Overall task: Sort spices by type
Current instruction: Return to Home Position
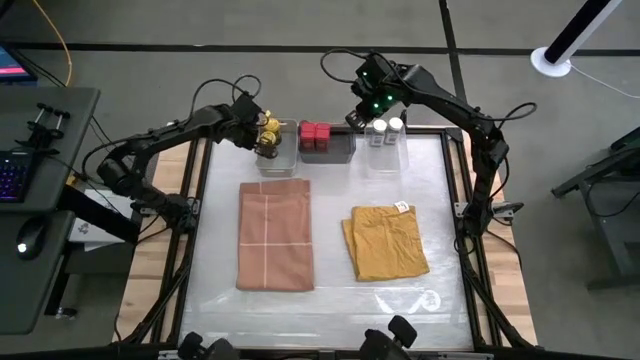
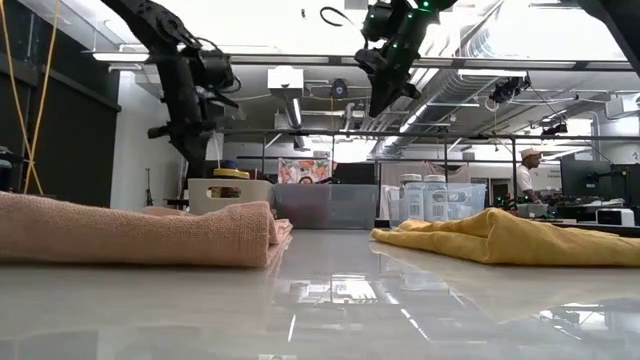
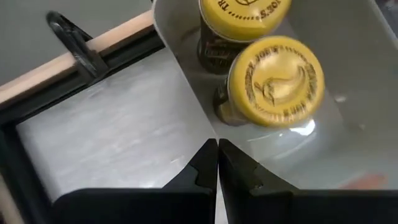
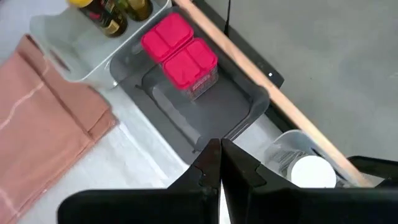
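Yellow-lidded jars [image 1: 268, 133], two, in gray bin [image 1: 285, 166], two red tins [image 1: 315, 135] in dark bin [image 1: 340, 153], two white-topped shakers [image 1: 386, 128] in clear bin [image 1: 386, 157], left hand [image 3: 217, 144] pinched closed above jars, right hand [image 4: 220, 144] pinched closed above dark bin's rim

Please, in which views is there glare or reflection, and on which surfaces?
Low view: the table mirrors the bright ceiling, and the left arm and right arm stand dark against it. High view: a glare patch on the table beside the mustard cloth. Left wrist view: a bright spot on the gray bin floor, beside the yellow lid.
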